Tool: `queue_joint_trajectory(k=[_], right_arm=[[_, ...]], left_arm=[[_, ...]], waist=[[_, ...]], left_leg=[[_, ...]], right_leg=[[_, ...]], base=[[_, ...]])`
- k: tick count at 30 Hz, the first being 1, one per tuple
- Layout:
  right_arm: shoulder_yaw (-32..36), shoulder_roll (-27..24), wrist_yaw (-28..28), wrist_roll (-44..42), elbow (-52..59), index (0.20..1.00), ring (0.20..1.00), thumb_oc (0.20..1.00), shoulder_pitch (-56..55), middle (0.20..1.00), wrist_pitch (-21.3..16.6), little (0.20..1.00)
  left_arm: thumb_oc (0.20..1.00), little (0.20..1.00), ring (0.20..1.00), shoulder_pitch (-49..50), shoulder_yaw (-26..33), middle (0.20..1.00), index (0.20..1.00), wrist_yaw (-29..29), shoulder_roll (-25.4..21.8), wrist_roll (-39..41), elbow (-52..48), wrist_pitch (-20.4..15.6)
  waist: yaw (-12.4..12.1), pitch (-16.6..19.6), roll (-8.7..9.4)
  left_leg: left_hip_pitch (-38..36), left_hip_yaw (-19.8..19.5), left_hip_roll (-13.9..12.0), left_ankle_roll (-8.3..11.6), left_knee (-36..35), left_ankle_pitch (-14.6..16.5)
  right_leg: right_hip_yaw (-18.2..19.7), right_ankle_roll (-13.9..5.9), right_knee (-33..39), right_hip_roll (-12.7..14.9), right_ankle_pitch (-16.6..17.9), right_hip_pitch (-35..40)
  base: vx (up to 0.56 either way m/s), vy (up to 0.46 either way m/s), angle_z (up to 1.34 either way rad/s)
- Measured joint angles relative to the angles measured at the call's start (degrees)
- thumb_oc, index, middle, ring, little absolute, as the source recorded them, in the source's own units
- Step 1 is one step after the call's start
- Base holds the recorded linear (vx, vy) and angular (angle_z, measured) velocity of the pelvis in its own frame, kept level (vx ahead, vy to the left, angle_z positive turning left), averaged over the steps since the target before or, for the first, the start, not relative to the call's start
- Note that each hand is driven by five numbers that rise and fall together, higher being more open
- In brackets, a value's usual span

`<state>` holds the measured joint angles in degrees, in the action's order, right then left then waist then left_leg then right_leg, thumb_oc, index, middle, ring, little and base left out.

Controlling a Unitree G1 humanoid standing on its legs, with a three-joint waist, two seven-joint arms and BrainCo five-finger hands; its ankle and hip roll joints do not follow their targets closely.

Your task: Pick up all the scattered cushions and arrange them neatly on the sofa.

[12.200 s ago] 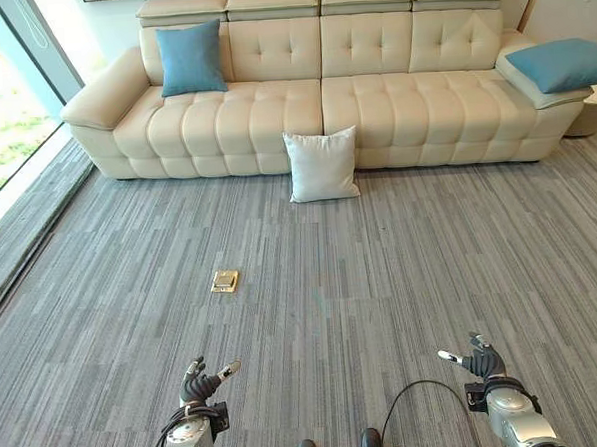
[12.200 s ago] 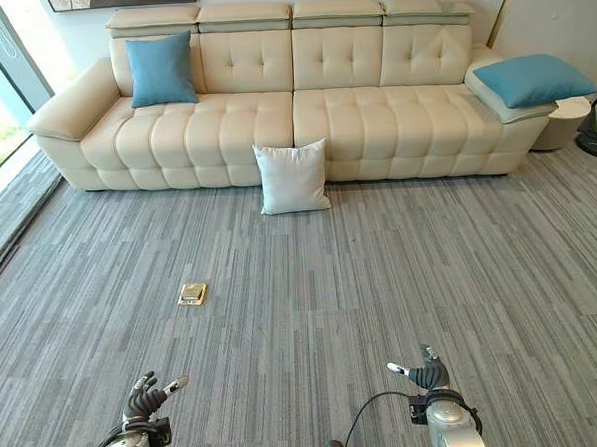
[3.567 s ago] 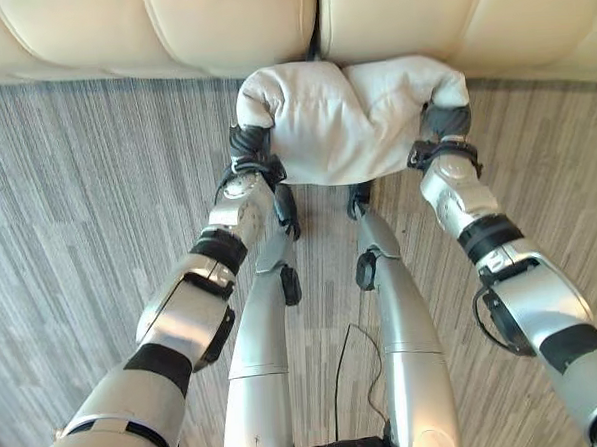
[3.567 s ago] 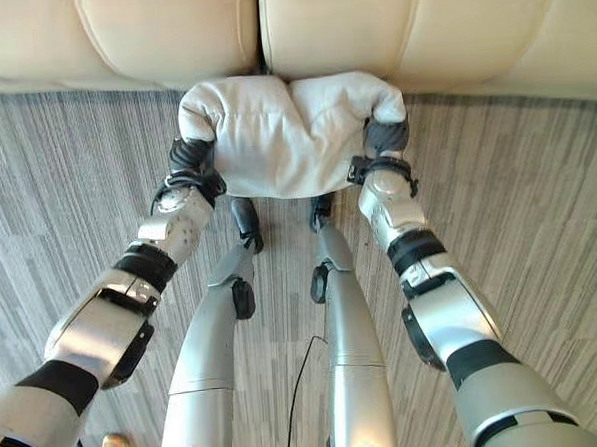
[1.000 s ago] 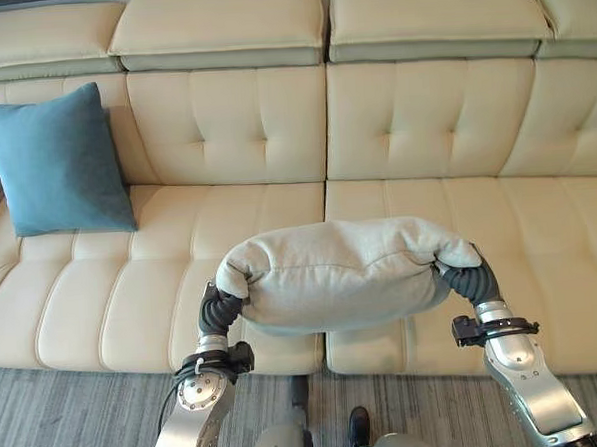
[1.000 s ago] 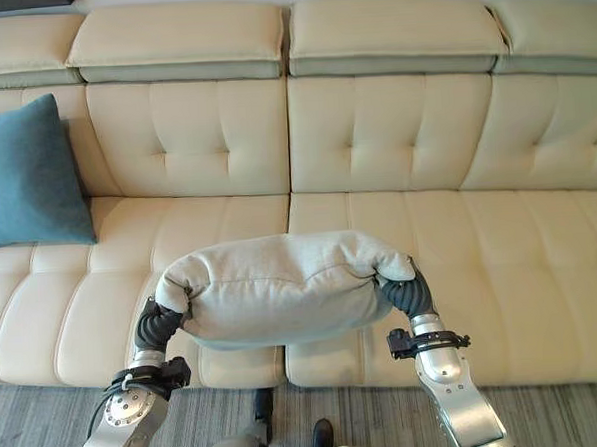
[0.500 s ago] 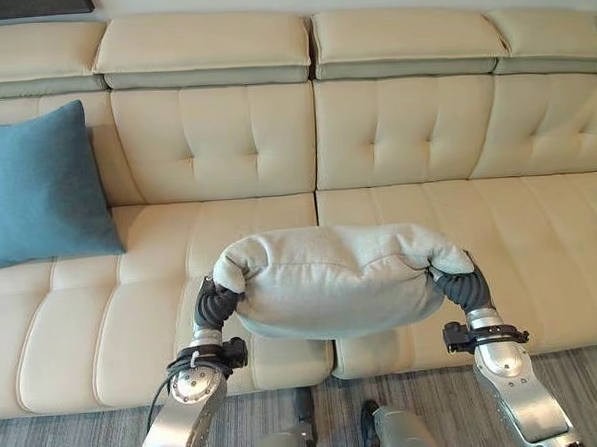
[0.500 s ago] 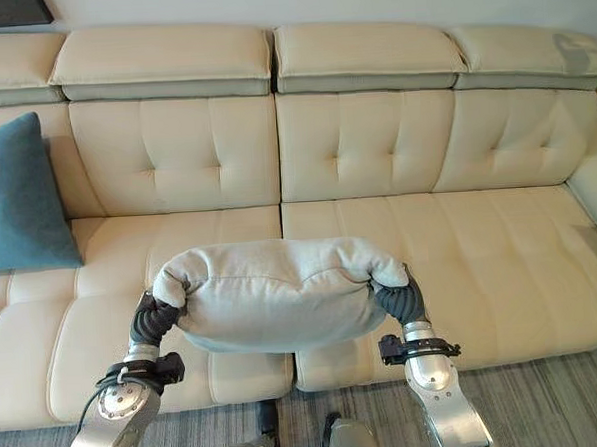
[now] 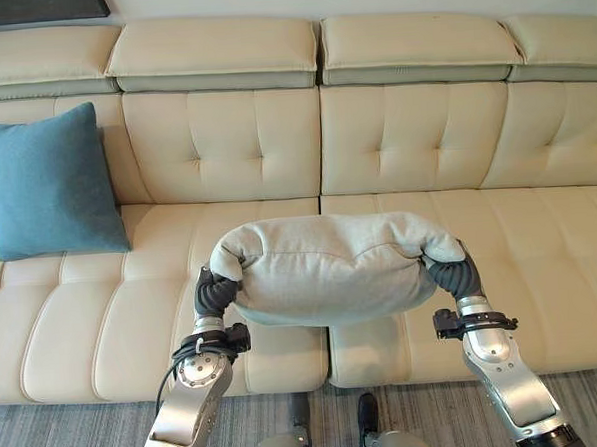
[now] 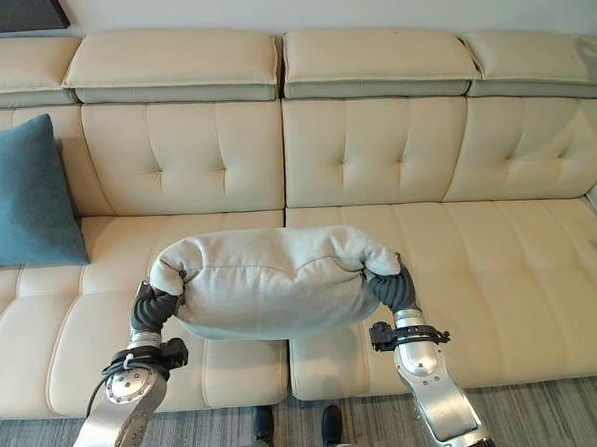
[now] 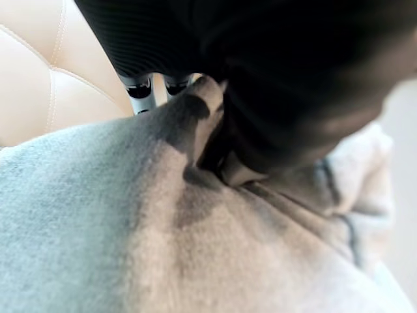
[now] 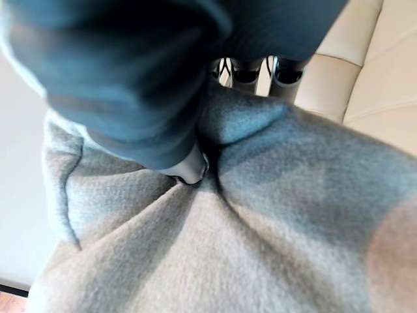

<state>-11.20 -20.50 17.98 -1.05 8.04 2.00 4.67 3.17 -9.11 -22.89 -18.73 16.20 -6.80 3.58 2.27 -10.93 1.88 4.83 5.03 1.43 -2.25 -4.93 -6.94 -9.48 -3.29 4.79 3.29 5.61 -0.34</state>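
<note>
overhead, left hand (image 9: 214,293) and right hand (image 9: 454,275) pinched the white cushion (image 9: 328,267); blue cushion (image 9: 48,183) at ten o'clock; wrist views showed fingertips (image 11: 140,89) gripping fabric.

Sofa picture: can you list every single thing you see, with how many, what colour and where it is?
Sofa: one, cream, tufted, across the whole view.
White cushion: one, off-white, held up over the seat's front middle.
Blue cushion: one, teal, leaning on the backrest at the left end.
Carpet: grey, striped, in front of the sofa.
Left hand: dark-covered, gripping the white cushion's left end.
Right hand: dark-covered, gripping its right end.
</note>
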Motion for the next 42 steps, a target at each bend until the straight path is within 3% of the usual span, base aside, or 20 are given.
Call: queue_joint_trajectory(k=[7, 19, 23, 26, 27, 28, 29, 31, 36, 39, 42], right_arm=[[-3.9, -0.9, 2.7, -0.1, -7.6, 0.200, 0.200, 0.200, 13.0, 0.200, 2.1, 0.200], [-6.4, -0.5, 3.6, -0.2, -15.6, 0.200, 0.200, 0.200, 15.6, 0.200, 3.2, 0.200], [-8.4, 0.6, 5.5, -1.3, -25.1, 0.200, 0.200, 0.200, 21.1, 0.200, 2.5, 0.200], [-12.2, 2.0, 8.1, -3.8, -42.8, 0.200, 0.200, 0.200, 35.8, 0.200, 1.8, 0.200], [-12.9, 1.9, 8.6, -4.6, -45.9, 0.347, 0.347, 0.347, 41.5, 0.347, 1.9, 0.347], [-13.7, 1.6, 8.8, -5.2, -48.5, 1.000, 1.000, 1.000, 45.0, 1.000, 1.8, 1.000], [-13.8, 1.0, 8.9, -6.3, -50.2, 1.000, 1.000, 1.000, 48.2, 1.000, 1.9, 1.000], [-21.6, -1.4, 5.7, -8.8, -61.0, 1.000, 1.000, 1.000, 57.5, 1.000, 3.4, 1.000], [-21.3, -6.4, 1.2, -12.9, -66.3, 1.000, 1.000, 1.000, 65.2, 1.000, 4.6, 1.000], [-11.4, -9.0, 2.5, -18.5, -63.2, 1.000, 1.000, 1.000, 60.6, 1.000, 4.4, 1.000], [-6.5, -11.2, 3.6, -22.0, -60.9, 1.000, 1.000, 1.000, 55.2, 1.000, 4.2, 1.000]], left_arm=[[0.200, 0.200, 0.200, -9.8, -0.3, 0.200, 0.200, -4.4, -0.1, -0.1, 8.7, 0.6], [0.200, 0.200, 0.200, -17.8, -2.8, 0.200, 0.200, -7.1, -0.5, -0.2, 19.1, 1.0], [0.200, 0.200, 0.200, -25.9, -5.7, 0.200, 0.200, -8.2, -0.8, -1.7, 27.1, 0.6], [0.200, 0.200, 0.200, -41.6, -12.0, 0.200, 0.200, -9.7, -2.2, -1.6, 43.5, 0.7], [0.718, 0.718, 0.718, -46.2, -12.4, 0.718, 0.718, -9.7, -3.1, -1.4, 46.1, 0.8], [0.959, 0.959, 0.959, -49.1, -13.5, 0.959, 0.959, -9.8, -3.8, -1.1, 48.6, 0.7], [1.000, 1.000, 1.000, -51.5, -13.3, 1.000, 1.000, -9.7, -4.3, -0.8, 50.1, 0.6], [1.000, 1.000, 1.000, -58.1, -16.2, 1.000, 1.000, -7.6, -5.5, 2.7, 59.3, 0.3], [1.000, 1.000, 1.000, -62.2, -13.3, 1.000, 1.000, -2.5, -9.7, 15.6, 61.8, -2.1], [1.000, 1.000, 1.000, -59.1, -3.3, 1.000, 1.000, -2.4, -11.2, 28.6, 61.6, -3.9], [1.000, 1.000, 1.000, -55.5, 0.3, 1.000, 1.000, -2.2, -14.4, 33.5, 60.4, -4.2]], waist=[[0.0, 0.7, 0.25], [0.2, 0.7, 0.24], [0.6, 0.7, 0.24], [1.0, 0.6, 0.21], [1.1, 0.5, 0.17], [1.3, 0.5, 0.19], [1.5, 0.2, 0.16], [1.4, 0.0, 0.14], [1.3, -0.1, 0.16], [1.4, -0.3, 0.17], [1.3, -0.3, 0.18]], left_leg=[[3.0, -0.6, 0.0, 0.89, 0.1, -0.2], [6.9, -0.8, 0.0, 0.15, 0.3, -1.2], [9.0, -0.4, -0.1, 0.15, 0.3, -1.7], [10.7, -0.1, -0.3, 0.92, 0.3, -2.2], [12.4, 0.1, -0.5, 1.16, 0.3, -2.3], [13.3, 0.2, -0.6, 1.43, 0.3, -2.6], [14.1, 0.2, -0.7, 1.62, 0.3, -2.9], [14.6, 0.2, -0.9, 1.62, 0.3, -3.1], [14.5, 0.4, -1.3, 1.08, 0.3, -3.8], [11.3, 0.5, -1.4, 1.08, 0.3, -3.8], [7.7, 0.5, -1.4, 1.14, 0.3, -3.8]], right_leg=[[0.0, 0.23, 0.0, -0.1, 0.2, -2.8], [-0.2, 0.25, 0.0, -0.1, 0.3, -6.7], [0.0, 0.22, 0.0, -0.1, 0.7, -8.9], [0.0, 0.10, 0.1, -0.3, 1.1, -10.8], [0.2, -0.30, 0.1, -0.4, 1.5, -12.5], [0.3, -0.22, 0.1, -0.5, 1.8, -13.5], [0.2, 0.19, 0.0, -0.6, 2.4, -14.3], [0.3, 0.54, 0.0, -0.8, 2.8, -14.8], [0.3, 0.64, 0.0, -1.3, 2.9, -14.7], [0.3, 0.61, 0.0, -1.3, 2.8, -11.5], [0.1, -0.08, 0.0, -1.2, 2.3, -7.9]], base=[[0.05, -0.008, 0.04], [0.01, 0.002, 0.01], [-0.05, -0.004, -0.05], [-0.08, -0.004, -0.07], [-0.07, -0.012, -0.10], [-0.05, -0.019, -0.07], [-0.05, -0.025, -0.03], [0.00, 0.000, 0.00], [0.03, 0.003, 0.01], [0.06, 0.009, 0.00], [0.03, 0.009, -0.01]])
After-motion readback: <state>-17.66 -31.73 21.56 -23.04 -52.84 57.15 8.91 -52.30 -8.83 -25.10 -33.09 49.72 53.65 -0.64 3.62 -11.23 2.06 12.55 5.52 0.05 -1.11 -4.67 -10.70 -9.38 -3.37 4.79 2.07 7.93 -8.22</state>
